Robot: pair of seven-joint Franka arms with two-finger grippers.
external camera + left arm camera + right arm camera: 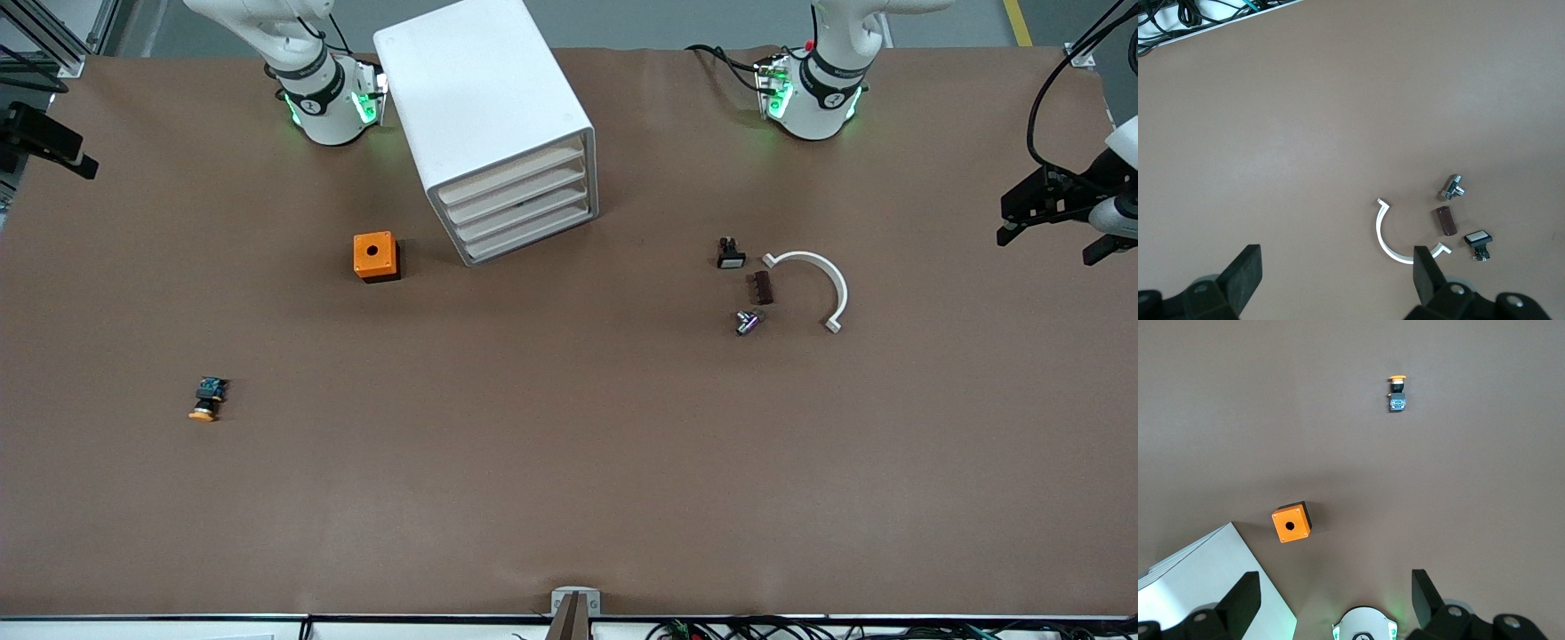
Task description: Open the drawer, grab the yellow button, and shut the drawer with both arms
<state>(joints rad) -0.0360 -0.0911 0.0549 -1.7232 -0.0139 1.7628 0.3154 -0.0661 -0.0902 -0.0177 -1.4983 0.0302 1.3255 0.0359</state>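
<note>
The white cabinet [484,98] stands between the two arm bases; its top drawer [516,172] and the three below are shut. It also shows in the right wrist view [1198,580]. The button [206,399], orange-yellow cap and black-and-blue body, lies on the bare table toward the right arm's end, nearer the front camera than the orange cube. It also shows in the right wrist view [1397,393]. My right gripper [1335,587] is open and empty, high over the table. My left gripper [1049,247] is open and empty, high over the left arm's end [1335,267].
An orange cube with a hole [374,256] sits beside the cabinet. Toward the left arm's end lie a white arc [813,280], a black-and-white part [730,254], a brown part [761,288] and a metal fitting [748,322].
</note>
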